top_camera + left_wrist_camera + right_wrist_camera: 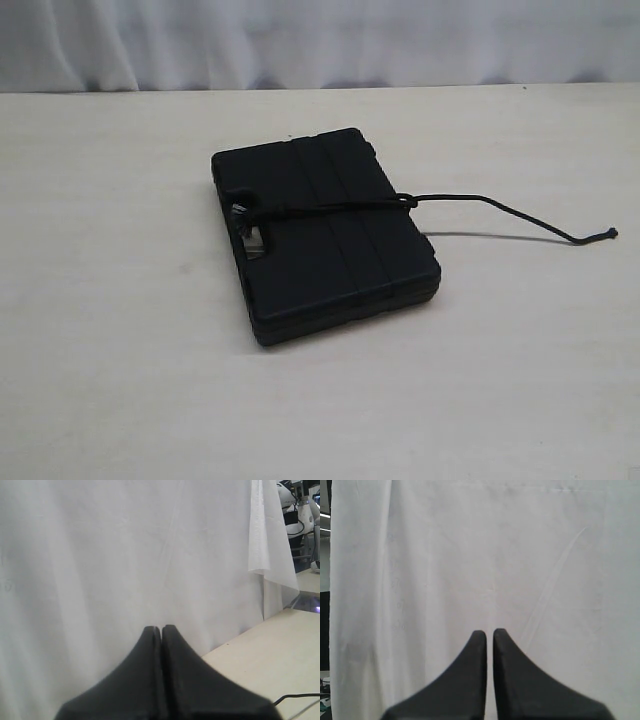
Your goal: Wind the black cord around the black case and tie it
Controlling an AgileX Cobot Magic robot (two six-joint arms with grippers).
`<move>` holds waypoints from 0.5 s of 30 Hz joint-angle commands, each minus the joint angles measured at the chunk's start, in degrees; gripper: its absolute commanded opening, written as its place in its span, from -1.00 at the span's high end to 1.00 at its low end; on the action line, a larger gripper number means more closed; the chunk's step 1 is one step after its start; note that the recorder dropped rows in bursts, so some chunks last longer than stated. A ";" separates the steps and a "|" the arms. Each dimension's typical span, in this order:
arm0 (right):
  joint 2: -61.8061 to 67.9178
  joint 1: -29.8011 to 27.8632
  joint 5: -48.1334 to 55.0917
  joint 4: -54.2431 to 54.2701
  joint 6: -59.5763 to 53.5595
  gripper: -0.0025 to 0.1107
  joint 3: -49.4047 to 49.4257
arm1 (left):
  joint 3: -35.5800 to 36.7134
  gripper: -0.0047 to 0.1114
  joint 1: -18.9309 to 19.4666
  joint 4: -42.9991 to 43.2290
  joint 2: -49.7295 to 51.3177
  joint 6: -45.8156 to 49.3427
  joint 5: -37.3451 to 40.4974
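Note:
The black case [330, 255] lies flat near the middle of the table in the exterior view, ribbed lid up, with its handle hole [252, 241] at its left end. The black cord [500, 208] crosses the lid from the handle hole to a knot at the case's right edge. From there it trails right over the table to its knotted tip [610, 234]. Neither gripper appears in the exterior view. My left gripper [161, 628] is shut on nothing and faces a white curtain. My right gripper [489, 631] also faces the curtain, its jaws nearly together and empty.
A white curtain [300, 40] hangs behind the pale table [120, 380]. The left wrist view catches a table corner [280, 645], a thin glossy cable [300, 696] and white equipment [300, 505] past the curtain's edge.

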 commanded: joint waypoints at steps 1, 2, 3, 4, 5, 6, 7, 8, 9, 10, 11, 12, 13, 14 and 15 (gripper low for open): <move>-0.27 -0.16 0.48 0.14 -0.27 0.88 0.27 | 0.18 0.92 0.13 -0.45 -0.21 -0.45 0.07; -0.27 -0.16 0.48 0.14 -0.27 0.88 0.27 | 0.18 0.92 0.13 -0.45 -0.21 -0.45 0.07; -0.27 -0.16 0.48 0.14 -0.27 0.88 0.27 | 0.18 0.92 0.13 -0.45 -0.21 -0.45 0.07; -0.27 -0.16 0.48 0.14 -0.27 0.88 0.27 | 0.29 0.92 0.13 -0.73 -0.21 -0.45 0.07; -0.27 -0.16 0.48 0.14 -0.27 0.88 0.27 | 0.29 0.92 0.13 -1.00 -0.21 -0.45 0.58; -0.27 -0.16 0.48 0.14 -0.27 0.88 0.27 | 0.29 0.92 0.13 -1.00 -0.21 -0.45 1.20; -0.27 -0.16 0.48 0.14 -0.27 0.88 0.27 | 0.29 0.92 0.13 -1.00 -0.31 -0.45 2.13; -0.27 -0.16 0.48 0.14 -0.27 0.88 0.27 | 0.29 0.92 0.13 -0.87 -0.44 -0.45 3.19; -0.27 -0.16 0.48 0.14 -0.27 0.88 0.27 | 0.29 0.92 0.13 -0.41 -0.44 -0.45 3.86; -0.27 -0.16 0.48 0.14 -0.27 0.88 0.27 | 0.29 0.92 0.24 0.50 -0.44 -0.45 4.81; -0.27 -0.16 0.48 0.14 -0.27 0.88 0.27 | 0.29 0.92 0.35 1.79 -0.44 -0.62 5.84; -0.27 -0.16 0.48 0.14 -0.27 0.88 0.27 | 0.29 0.92 0.64 2.88 -0.44 -1.30 6.97; -0.27 -0.16 0.48 0.14 -0.27 0.88 0.27 | 0.29 0.92 0.94 4.70 -0.44 -3.13 8.35; -0.27 -0.16 0.48 0.14 -0.27 0.88 0.27 | 0.31 0.92 1.43 6.91 -0.44 -5.68 9.55; -0.27 -0.16 0.48 0.14 -0.27 0.88 0.27 | 0.62 0.92 2.05 8.61 -0.44 -8.12 9.92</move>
